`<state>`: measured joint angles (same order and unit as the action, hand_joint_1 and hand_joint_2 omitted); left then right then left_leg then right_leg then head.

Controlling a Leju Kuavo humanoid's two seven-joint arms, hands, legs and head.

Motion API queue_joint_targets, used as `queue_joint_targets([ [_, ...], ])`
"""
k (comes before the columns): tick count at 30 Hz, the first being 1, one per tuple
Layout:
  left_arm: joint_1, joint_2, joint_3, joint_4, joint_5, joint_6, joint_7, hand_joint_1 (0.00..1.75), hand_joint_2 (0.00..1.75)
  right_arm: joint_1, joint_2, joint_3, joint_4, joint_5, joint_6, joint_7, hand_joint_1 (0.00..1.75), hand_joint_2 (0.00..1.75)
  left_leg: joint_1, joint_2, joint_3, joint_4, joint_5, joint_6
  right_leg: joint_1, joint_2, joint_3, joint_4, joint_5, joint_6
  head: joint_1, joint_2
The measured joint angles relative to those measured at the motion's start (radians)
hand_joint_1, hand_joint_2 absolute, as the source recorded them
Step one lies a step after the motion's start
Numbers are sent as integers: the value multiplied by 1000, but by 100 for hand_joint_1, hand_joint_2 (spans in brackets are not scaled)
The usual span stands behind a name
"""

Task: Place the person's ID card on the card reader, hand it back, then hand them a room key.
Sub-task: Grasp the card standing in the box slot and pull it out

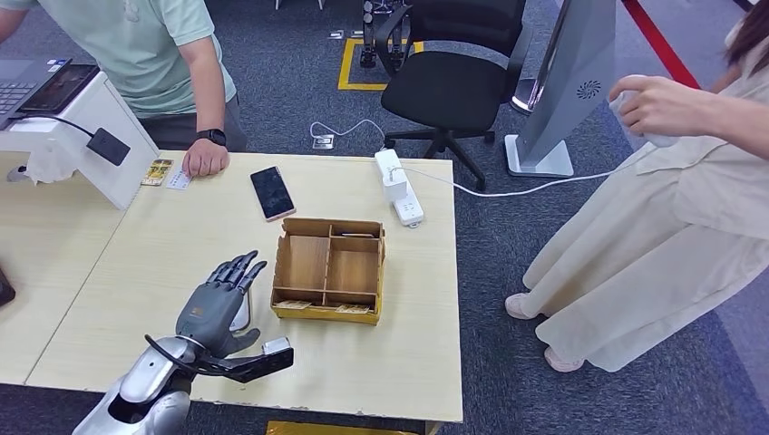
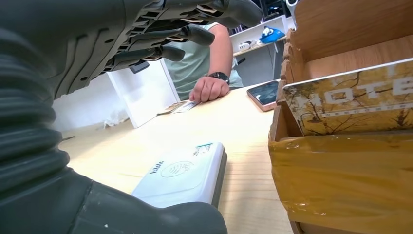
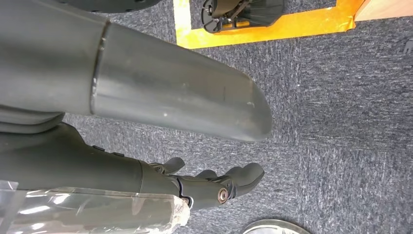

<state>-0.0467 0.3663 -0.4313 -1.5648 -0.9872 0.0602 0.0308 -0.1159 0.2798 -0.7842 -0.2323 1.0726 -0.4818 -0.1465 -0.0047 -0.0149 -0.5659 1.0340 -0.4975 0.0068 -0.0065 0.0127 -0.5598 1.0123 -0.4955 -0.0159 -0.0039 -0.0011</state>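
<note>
- The left hand [image 1: 218, 304] hovers with fingers spread and nothing in it, just above the white card reader [image 2: 182, 174] on the near table [image 1: 163, 245].
- The right hand [image 3: 214, 185] hangs over the carpet, fingers loosely apart, empty.
- The ID card [image 1: 179, 180] lies at the far left edge under the person's hand [image 1: 205, 157].
- Judgement: reach far-left, pinch the card's free edge, keep it flat.
- Room keys [image 2: 350, 100] wait in the wooden box [image 1: 328, 269].
</note>
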Motion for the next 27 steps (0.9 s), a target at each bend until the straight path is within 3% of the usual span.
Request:
queue_joint_targets([
  [27,-3,-11,15,15,16,-18,-23,0,175,-1,1,12,0,-19,0,-2,0,0,0,0,0,0,0,0,0,0,0,0,0,0,0,0],
])
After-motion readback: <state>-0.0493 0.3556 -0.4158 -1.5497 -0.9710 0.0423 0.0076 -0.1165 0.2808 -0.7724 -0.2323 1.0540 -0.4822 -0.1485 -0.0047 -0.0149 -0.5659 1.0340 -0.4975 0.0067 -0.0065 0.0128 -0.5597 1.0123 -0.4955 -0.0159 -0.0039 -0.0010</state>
